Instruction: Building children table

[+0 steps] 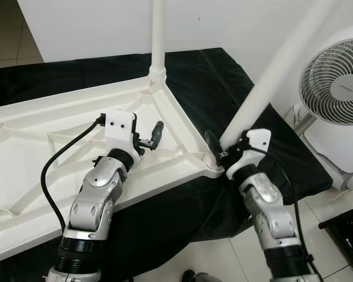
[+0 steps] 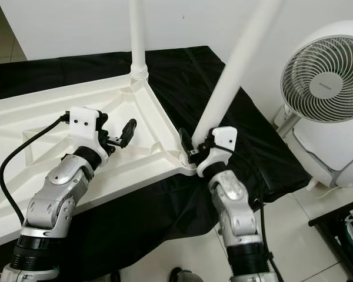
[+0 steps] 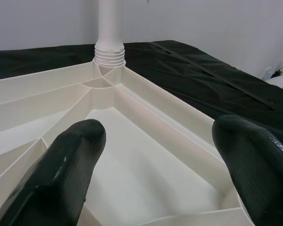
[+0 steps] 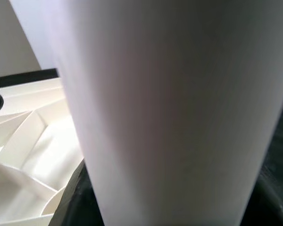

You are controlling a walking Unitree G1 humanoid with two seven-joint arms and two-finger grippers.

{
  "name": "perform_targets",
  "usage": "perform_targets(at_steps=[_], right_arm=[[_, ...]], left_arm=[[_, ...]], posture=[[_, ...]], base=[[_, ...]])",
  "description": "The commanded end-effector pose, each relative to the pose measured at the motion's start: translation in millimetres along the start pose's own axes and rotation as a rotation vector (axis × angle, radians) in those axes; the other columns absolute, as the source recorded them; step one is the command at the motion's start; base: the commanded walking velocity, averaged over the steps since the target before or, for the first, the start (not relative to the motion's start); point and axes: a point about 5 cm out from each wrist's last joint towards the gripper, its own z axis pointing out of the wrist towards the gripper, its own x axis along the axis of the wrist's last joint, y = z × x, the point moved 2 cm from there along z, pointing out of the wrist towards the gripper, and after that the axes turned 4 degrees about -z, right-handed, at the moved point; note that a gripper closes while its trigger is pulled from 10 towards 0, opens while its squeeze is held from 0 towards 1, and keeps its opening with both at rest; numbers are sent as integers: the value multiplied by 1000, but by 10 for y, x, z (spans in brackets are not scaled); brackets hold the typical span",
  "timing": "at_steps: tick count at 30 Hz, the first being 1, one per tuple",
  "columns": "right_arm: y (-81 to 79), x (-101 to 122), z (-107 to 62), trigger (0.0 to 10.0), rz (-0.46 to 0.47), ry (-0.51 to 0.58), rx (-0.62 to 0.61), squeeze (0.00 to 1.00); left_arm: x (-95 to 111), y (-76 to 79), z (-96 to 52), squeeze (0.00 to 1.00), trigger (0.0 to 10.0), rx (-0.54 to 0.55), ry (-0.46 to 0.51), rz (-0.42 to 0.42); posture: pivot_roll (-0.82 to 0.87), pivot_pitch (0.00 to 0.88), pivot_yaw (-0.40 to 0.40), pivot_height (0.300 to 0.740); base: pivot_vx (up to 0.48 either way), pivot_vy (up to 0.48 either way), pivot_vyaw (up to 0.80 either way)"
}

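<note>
A white plastic tabletop point(image 1: 41, 170) lies upside down on a black cloth. One white leg point(image 1: 158, 41) stands upright in the far corner socket point(image 3: 108, 52). A second white leg point(image 1: 270, 76) leans to the right, its lower end at the near right corner socket point(image 1: 212, 161). My right gripper point(image 1: 225, 150) is shut on this leg close to its base; in the right wrist view the leg point(image 4: 170, 117) is pressed close to the camera. My left gripper point(image 1: 147, 140) hovers open over the ribbed underside, nothing between its fingers point(image 3: 61, 179).
A white fan point(image 1: 335, 82) stands at the right on a white appliance point(image 1: 335, 155). A dark rack point(image 1: 347, 229) sits on the tiled floor at the lower right. The black cloth point(image 1: 217, 76) ends close to a white wall behind.
</note>
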Motion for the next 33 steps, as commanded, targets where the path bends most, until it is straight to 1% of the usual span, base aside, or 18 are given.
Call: perform_targets(at_steps=[1,4,9,11,12,13,15,17,18,19,23,24,25,27,28,30,33], right_arm=[[9,-266,-60,10000,15,-146,20,0],[4,-258,-49,10000,4,-159,44,0],[16,-270,-44,10000,16,-197,62,0],[21,-264,-49,10000,-52,-194,71,0],[21,-261,-49,10000,-70,-194,75,0],[-8,-252,-61,10000,-121,-176,92,0],[-8,-252,-61,10000,-121,-176,92,0],[-76,-242,-89,10000,-187,-139,115,0],[-76,-242,-89,10000,-187,-139,115,0],[-139,-252,-137,10000,-225,-116,119,0],[-159,-246,-178,10000,-262,-91,110,0],[-113,-248,-222,10000,-223,-74,62,0],[-113,-248,-222,10000,-223,-74,62,0],[-70,-247,-250,10000,-182,-59,24,0],[-70,-247,-250,10000,-182,-59,24,0],[-7,-254,-278,10000,-121,-30,-37,0],[88,-250,-313,10000,-1,13,-127,0]], left_arm=[[22,-21,-16,0,10000,35,4,10],[27,-27,-15,0,10000,38,6,10],[29,-28,-11,0,10000,39,8,10],[29,-27,-9,0,10000,39,9,8],[29,-27,-9,0,10000,39,9,8],[25,-26,-9,0,10000,39,8,5],[25,-26,-9,0,10000,39,8,5],[20,-22,-9,0,10000,38,6,5],[20,-22,-9,0,10000,38,6,5],[25,-15,-8,0,10000,36,6,6],[25,-14,-11,0,10000,37,5,4],[23,-16,-14,0,10000,37,4,4],[23,-16,-14,0,10000,37,4,4],[25,-18,-14,0,10000,38,4,5],[25,-18,-14,0,10000,38,4,5],[24,-19,-13,0,10000,38,5,3],[29,-19,-8,0,10000,37,6,4]], posture=[[81,176,-29,740],[81,176,-29,740],[81,170,-32,740],[81,170,-32,740],[81,170,-32,740],[72,164,-31,740],[72,164,-31,740],[72,164,-31,740],[72,164,-31,740],[67,171,-29,740],[67,171,-29,740],[64,178,-26,740],[64,178,-26,740],[64,178,-26,740],[64,178,-26,740],[64,178,-26,740],[60,184,-21,740]], base=[[0,0,0],[0,0,0],[0,0,0],[0,0,0],[0,0,0],[0,0,0],[0,0,0],[0,0,0],[0,0,0],[0,0,0],[0,0,0],[0,0,0],[0,0,0],[0,0,0],[0,0,0],[0,0,0],[0,0,0]])
